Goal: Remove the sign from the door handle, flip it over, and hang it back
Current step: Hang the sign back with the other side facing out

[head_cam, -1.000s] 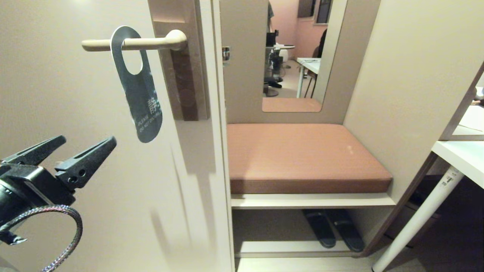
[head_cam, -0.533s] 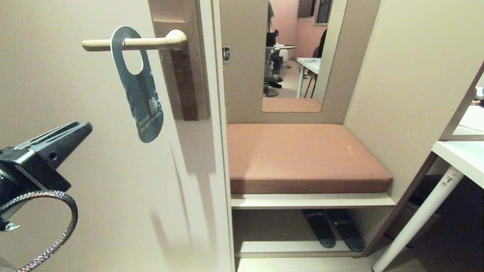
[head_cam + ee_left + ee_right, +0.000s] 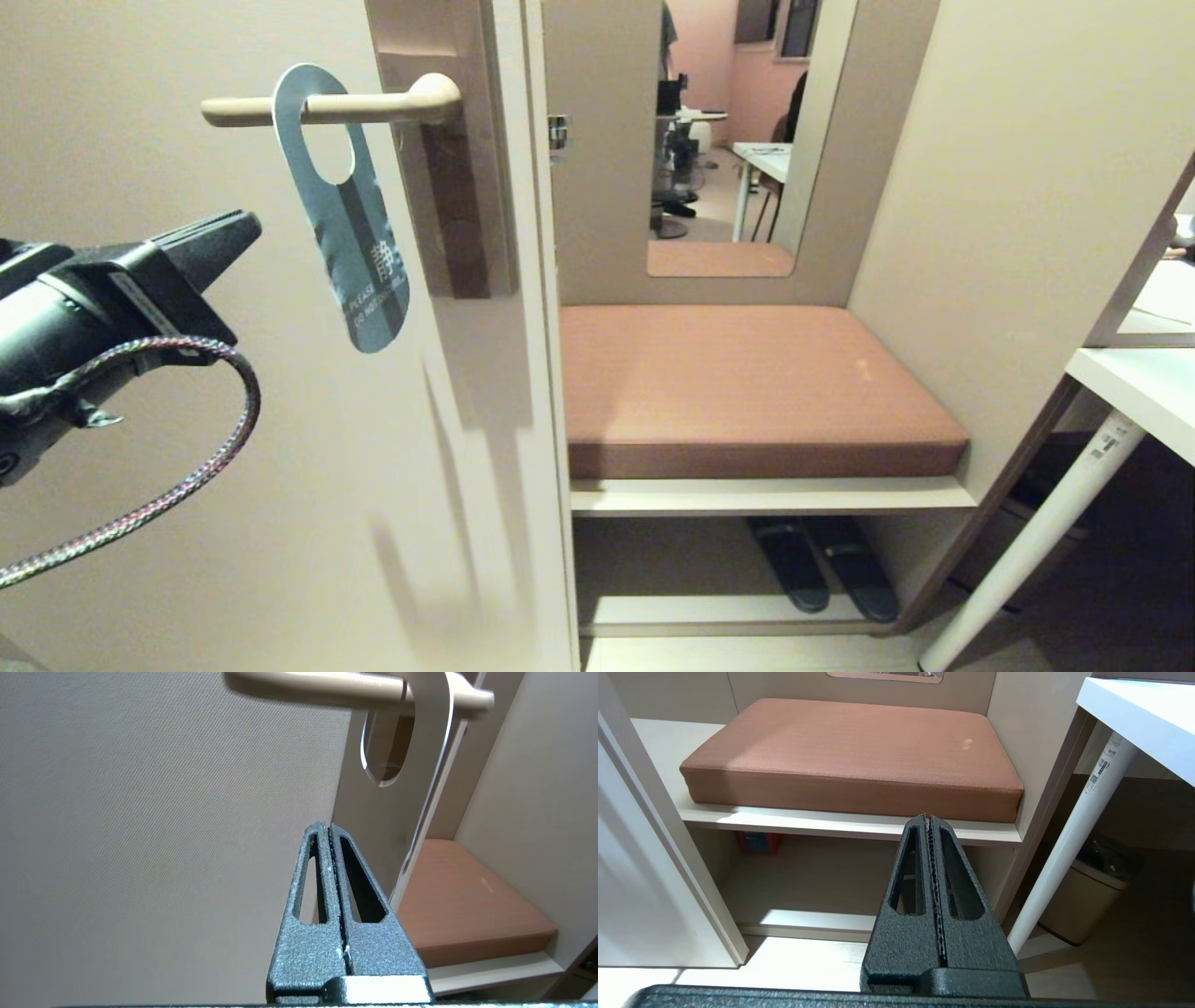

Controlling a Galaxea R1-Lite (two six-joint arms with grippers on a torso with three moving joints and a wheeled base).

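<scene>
Left hand (image 3: pixel 245 229) sits w/ fingers pressed together, holding nothing, just left of the sign (image 3: pixel 350 224) and level w/ its mid-body. Sign hangs by its hole on the door handle (image 3: pixel 327 107), blue side out, tilted a bit, lower end toward the plate. To do this step well, IMO: spread the fingers before closing in, come at the card's free lower edge, pinch the flat faces, then slide it left along the lever & off the tip w/o bending it. Right hand (image 3: pixel 930 819) is parked low near the bench cushion (image 3: pixel 854 751), also closed & empty.
</scene>
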